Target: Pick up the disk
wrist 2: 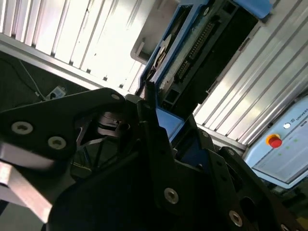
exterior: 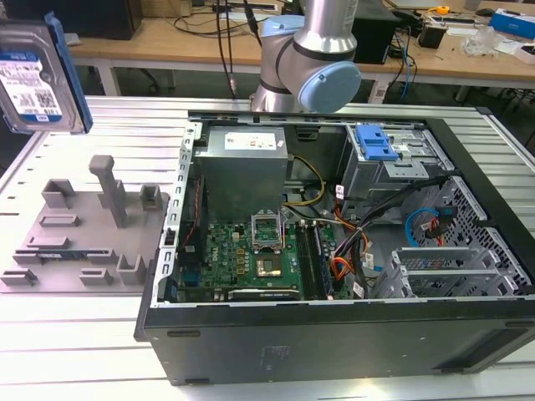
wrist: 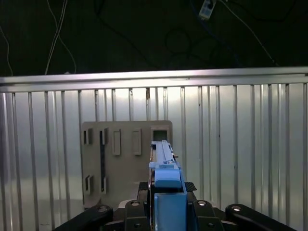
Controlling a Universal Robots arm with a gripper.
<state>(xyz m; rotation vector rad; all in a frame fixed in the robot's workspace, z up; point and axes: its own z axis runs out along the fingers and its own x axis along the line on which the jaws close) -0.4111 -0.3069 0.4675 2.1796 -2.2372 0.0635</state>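
The disk point(exterior: 38, 79) is hanging in the air above the far corner of the surface point(exterior: 75, 334) at the exterior view's left, standing on edge with its white-and-blue label facing the camera and its blue rail along one side. In both wrist views the tool point(wrist: 166, 202) is closing its black fingers point(wrist 2: 154, 139) on the blue rail end of the disk point(wrist: 164, 166), so the disk is off the surface and in its grip.

Below the disk, a grey moulded fixture plate point(exterior: 79, 242) with slots and one tall upright post is lying flat on the surface near that same side; in the first wrist view the plate point(wrist: 120, 159) is sitting directly under the held disk. An open black computer case point(exterior: 334, 276) is taking up the middle and the exterior view's right of the surface, with a green motherboard point(exterior: 242, 259), a grey power supply point(exterior: 242, 171), a blue drive bracket point(exterior: 376, 142) and bundles of coloured cables point(exterior: 351, 251) inside. The robot arm's silver-and-blue joint point(exterior: 309, 58) is rising behind the case's far edge.

The surface is ribbed aluminium, running in long grooves. Wooden workbenches point(exterior: 192, 42) with cables and small boxes are standing behind it, and a control box with a red button point(wrist 2: 274, 142) is showing in the second wrist view.

The disk's left side is being cut off by the exterior view's edge, and the tool gripping it cannot be made out there.
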